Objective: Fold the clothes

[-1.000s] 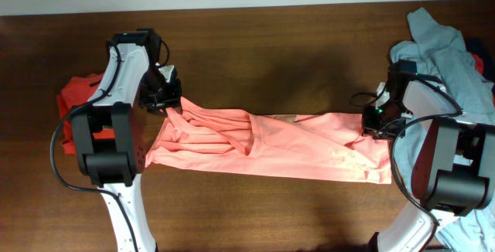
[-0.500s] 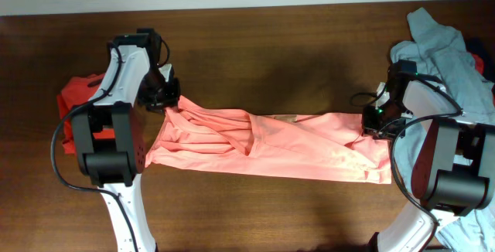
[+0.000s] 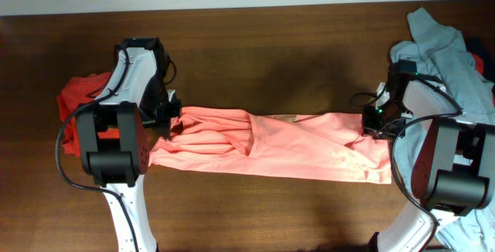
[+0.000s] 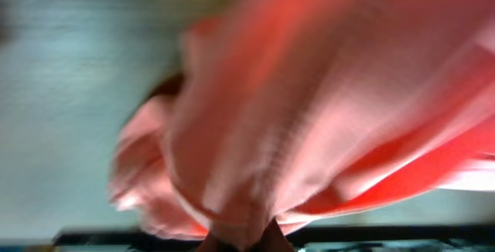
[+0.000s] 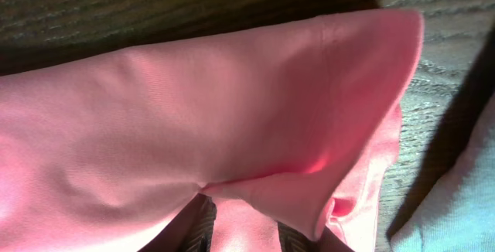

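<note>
Salmon-pink top (image 3: 294,148): thin, soft fabric, one long creased band.

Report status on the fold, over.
Left gripper shut on pink top, left end. Right gripper part open at right end. Top stretched between them. Grey garment by right arm.

A dark wooden table (image 3: 271,66) carries three garments. The pink top (image 3: 309,148) lies stretched in a long, crumpled band from the left gripper (image 3: 172,117) to the right gripper (image 3: 371,124). A red shirt (image 3: 77,97) lies bunched just outside the left gripper. A grey-blue garment (image 3: 441,55) is heaped outside the right one.
</note>
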`<control>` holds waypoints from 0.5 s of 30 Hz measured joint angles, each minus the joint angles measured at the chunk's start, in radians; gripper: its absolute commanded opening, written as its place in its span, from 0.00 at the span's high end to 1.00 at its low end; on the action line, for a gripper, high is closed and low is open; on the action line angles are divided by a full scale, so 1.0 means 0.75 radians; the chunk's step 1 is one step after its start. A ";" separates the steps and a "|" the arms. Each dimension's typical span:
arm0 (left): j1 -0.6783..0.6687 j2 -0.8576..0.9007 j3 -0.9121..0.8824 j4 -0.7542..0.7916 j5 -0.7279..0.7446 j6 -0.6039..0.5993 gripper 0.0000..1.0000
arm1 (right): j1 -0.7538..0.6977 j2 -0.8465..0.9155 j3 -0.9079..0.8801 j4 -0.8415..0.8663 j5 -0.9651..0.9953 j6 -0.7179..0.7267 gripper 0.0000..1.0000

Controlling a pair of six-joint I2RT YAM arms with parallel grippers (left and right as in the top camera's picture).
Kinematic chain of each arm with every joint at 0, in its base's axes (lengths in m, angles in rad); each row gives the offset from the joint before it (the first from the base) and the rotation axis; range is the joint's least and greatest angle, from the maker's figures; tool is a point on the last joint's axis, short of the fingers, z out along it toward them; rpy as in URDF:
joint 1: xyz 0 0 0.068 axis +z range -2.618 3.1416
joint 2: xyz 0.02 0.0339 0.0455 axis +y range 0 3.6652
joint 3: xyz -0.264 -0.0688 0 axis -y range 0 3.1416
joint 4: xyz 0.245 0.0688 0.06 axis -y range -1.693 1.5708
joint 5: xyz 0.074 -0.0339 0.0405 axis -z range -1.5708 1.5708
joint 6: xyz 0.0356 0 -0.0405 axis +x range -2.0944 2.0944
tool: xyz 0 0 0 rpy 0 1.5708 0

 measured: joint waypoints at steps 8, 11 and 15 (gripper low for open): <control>0.000 0.000 0.000 -0.035 -0.167 -0.068 0.84 | 0.000 0.000 0.000 0.000 0.000 -0.001 0.67; -0.002 0.000 -0.001 -0.034 -0.188 -0.074 0.69 | 0.000 0.000 0.000 -0.001 0.000 -0.002 0.67; -0.007 -0.001 -0.077 0.037 -0.189 -0.086 0.59 | 0.000 0.000 0.001 -0.001 0.000 -0.002 0.67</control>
